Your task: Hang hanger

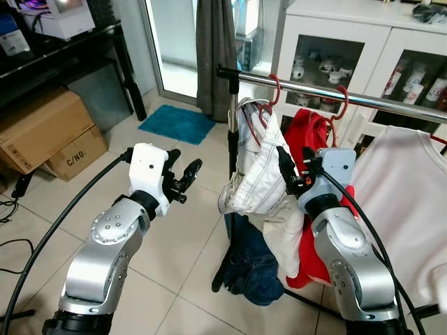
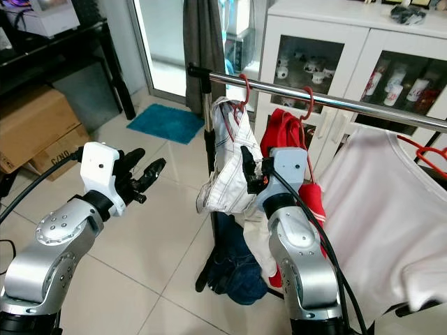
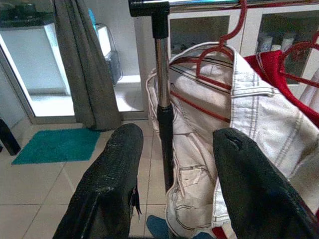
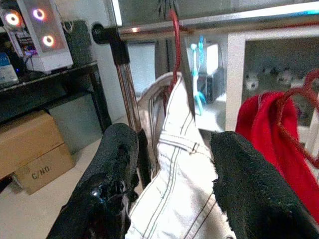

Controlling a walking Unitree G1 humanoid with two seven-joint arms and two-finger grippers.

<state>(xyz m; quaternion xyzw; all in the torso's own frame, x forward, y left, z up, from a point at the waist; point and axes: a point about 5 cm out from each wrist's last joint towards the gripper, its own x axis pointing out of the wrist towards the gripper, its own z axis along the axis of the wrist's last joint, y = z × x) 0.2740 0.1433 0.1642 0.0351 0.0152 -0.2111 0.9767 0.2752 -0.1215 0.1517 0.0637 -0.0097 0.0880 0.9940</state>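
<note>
Right now a red hanger (image 1: 274,94) carrying a white garment with dark stitching (image 1: 257,174) hangs by its hook over the chrome rail (image 1: 363,100) of a clothes rack, close to the rail's capped end and the upright post (image 1: 231,132). The right gripper (image 1: 293,172) is raised just beside that garment, its two black fingers (image 4: 117,164) spread wide; in the right wrist view the white cloth sits in the gap between them, and whether either finger touches the fabric I cannot tell. Directly above that gripper is the hanger's hook on the rail.

Beyond the right gripper, further along the rail, a second red hanger (image 1: 341,105) holds a red garment (image 1: 311,132), and further still a pale pink shirt (image 1: 401,195) hangs. Below the gripper, dark blue denim (image 1: 248,262) droops toward the tiled floor (image 1: 174,230).

The left gripper (image 1: 183,178) is held out in the air, well apart from the rack, fingers (image 3: 114,184) parted and gripping nothing; its wrist view looks straight at the post and the white garment ahead of it. Behind it lies a teal mat (image 1: 176,123) by a grey curtain (image 1: 215,49), and off to its outer side cardboard boxes (image 1: 45,132) sit under a dark shelf. A white glass-door cabinet (image 1: 328,42) stands behind the rack.
</note>
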